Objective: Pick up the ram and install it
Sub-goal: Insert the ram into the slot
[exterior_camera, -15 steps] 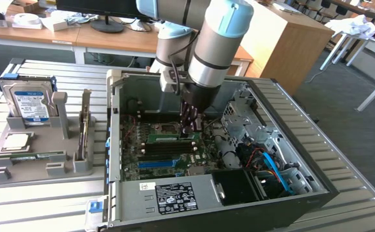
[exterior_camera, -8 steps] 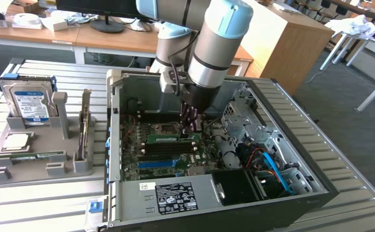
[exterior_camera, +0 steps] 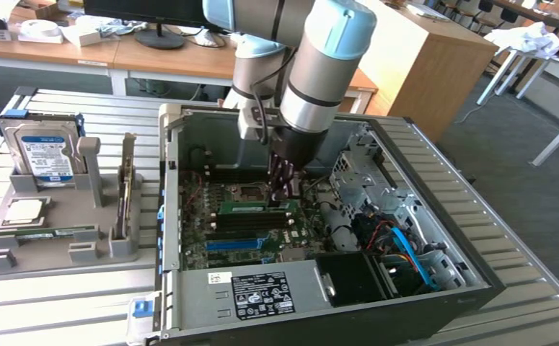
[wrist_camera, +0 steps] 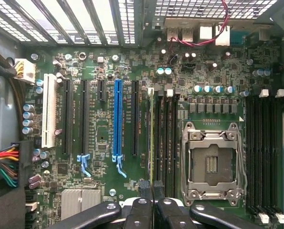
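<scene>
Hard drive (exterior_camera: 40, 151) upright in gray holder (exterior_camera: 58, 252) on table (exterior_camera: 520, 288), exterior view's left. Open computer case (exterior_camera: 192, 303) at centre. Ram (exterior_camera: 253, 207) stands in motherboard slot, long axis running exterior view's left-right. Hand (exterior_camera: 284, 193) directly over ram's right end, fingers pinched together, ram clamped between them. Tips judged gripping stick's faces. Wrist view: ram edge-on, running straight away from hand.
</scene>
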